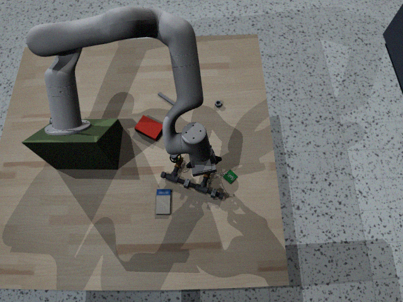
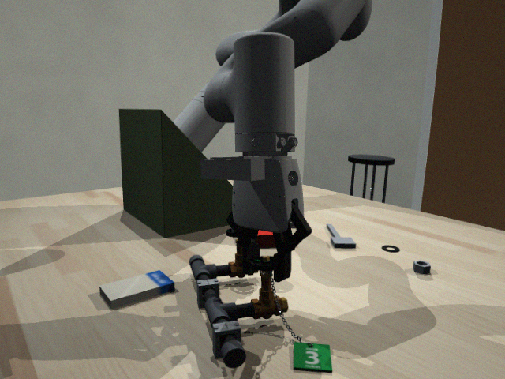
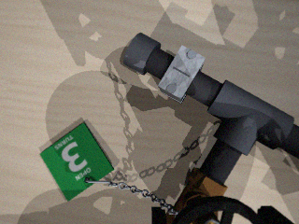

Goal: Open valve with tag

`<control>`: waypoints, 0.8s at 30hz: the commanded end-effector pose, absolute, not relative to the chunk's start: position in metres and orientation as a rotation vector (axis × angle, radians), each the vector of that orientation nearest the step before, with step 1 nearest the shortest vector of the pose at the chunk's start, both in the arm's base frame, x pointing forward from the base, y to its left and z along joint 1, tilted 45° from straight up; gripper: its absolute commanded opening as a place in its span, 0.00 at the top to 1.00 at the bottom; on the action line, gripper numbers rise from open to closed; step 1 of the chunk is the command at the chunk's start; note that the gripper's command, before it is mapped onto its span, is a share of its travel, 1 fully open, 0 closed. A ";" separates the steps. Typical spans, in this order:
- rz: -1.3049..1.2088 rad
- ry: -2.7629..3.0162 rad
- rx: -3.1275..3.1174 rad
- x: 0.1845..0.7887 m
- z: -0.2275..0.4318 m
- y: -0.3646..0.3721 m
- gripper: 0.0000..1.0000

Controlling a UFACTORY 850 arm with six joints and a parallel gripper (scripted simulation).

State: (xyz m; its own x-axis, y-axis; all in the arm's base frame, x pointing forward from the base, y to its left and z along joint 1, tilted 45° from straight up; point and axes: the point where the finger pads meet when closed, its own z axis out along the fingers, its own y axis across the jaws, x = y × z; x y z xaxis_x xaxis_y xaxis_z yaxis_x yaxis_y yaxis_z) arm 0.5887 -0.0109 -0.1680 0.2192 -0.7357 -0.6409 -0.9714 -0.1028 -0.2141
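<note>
A dark pipe manifold (image 1: pixel 192 185) lies on the wooden table and carries two brass valves with black handwheels. A chain (image 2: pixel 281 313) runs from the near valve (image 2: pixel 265 303) to a green tag (image 2: pixel 312 357) that reads "3" and "open turns". The tag also shows in the wrist view (image 3: pixel 76 161) and to the right of the pipe in the top view (image 1: pixel 230 176). My gripper (image 2: pixel 263 260) points straight down and is shut on the tagged valve's handwheel (image 3: pixel 220 212). The other valve (image 1: pixel 175 162) stands just left of the gripper, apart from the fingers.
A grey box with a blue end (image 1: pixel 163 201) lies left of the pipe. A red block (image 1: pixel 148 127), a grey bar (image 1: pixel 165 98) and a nut (image 1: pixel 218 103) lie behind. The green pedestal (image 1: pixel 78 143) holds the arm's base.
</note>
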 end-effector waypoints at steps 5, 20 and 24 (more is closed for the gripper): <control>0.376 1.272 -2.077 0.589 -0.168 -0.012 1.00; 0.052 0.436 -2.365 0.589 -0.168 -0.012 1.00; -0.039 0.187 -2.400 0.589 -0.168 -0.012 1.00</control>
State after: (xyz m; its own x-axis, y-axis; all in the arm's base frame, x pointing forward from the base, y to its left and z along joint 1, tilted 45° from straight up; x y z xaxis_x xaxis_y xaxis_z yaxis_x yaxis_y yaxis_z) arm 0.5887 -0.0109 -0.1682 0.9377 -0.2865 -0.1963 -0.3441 -0.6903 -0.6364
